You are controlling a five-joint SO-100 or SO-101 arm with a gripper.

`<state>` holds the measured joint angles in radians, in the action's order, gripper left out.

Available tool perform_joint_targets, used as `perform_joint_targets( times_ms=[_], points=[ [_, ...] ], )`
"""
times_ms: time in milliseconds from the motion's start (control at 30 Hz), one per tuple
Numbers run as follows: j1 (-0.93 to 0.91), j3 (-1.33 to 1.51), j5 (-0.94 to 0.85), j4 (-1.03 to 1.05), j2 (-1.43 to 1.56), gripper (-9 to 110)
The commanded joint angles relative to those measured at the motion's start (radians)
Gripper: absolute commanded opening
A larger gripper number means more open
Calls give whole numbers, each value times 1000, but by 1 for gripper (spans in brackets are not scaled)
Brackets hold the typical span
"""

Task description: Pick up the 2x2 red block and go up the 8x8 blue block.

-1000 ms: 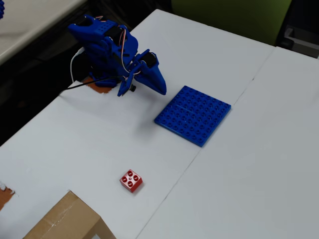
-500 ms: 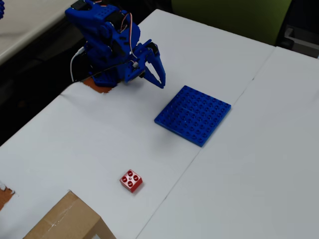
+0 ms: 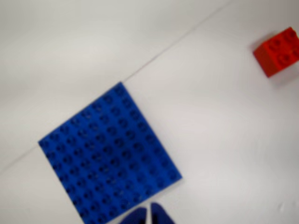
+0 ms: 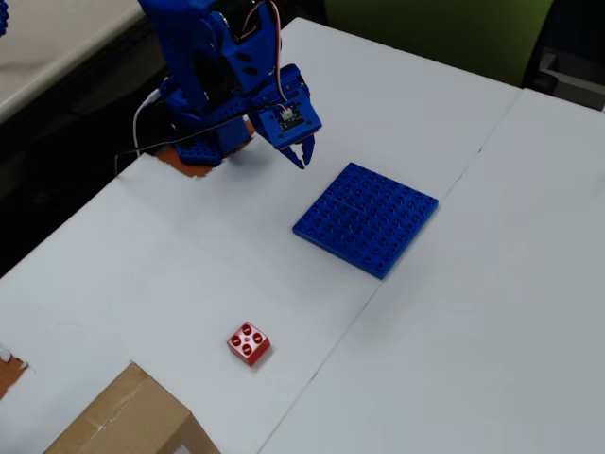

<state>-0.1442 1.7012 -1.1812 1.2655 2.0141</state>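
The gripper hangs in the air with its 2 fingertips nearly together, only a thin slit between them, and nothing held. In the overhead view it sits off the upper-left side of the plate, near that edge but not over it, with the blue arm rising behind it toward the table's far left corner. In the wrist view the 2 blue tips show at the bottom edge, just beside the plate's lower corner.

The plate lies flat on the white table, its square turned at an angle, beside a seam that runs between 2 tabletops. The red block rests studs-up on the table, well apart from the plate, toward the lower left of it in the overhead view; in the wrist view the block is blurred and lies toward the upper right of the plate. A cardboard box sits at the bottom-left edge, beyond the block from the plate.
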Motion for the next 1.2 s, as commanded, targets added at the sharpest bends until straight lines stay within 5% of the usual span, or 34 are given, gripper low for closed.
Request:
perform_joint_targets(
  times_ms=[0,633,1167],
  points=[
    [-29,-268,-115,55,-181,0],
    [-298,-816,-954,186,-782,1],
    [-477,-1115,-1299,239,-1022,1]
  ],
)
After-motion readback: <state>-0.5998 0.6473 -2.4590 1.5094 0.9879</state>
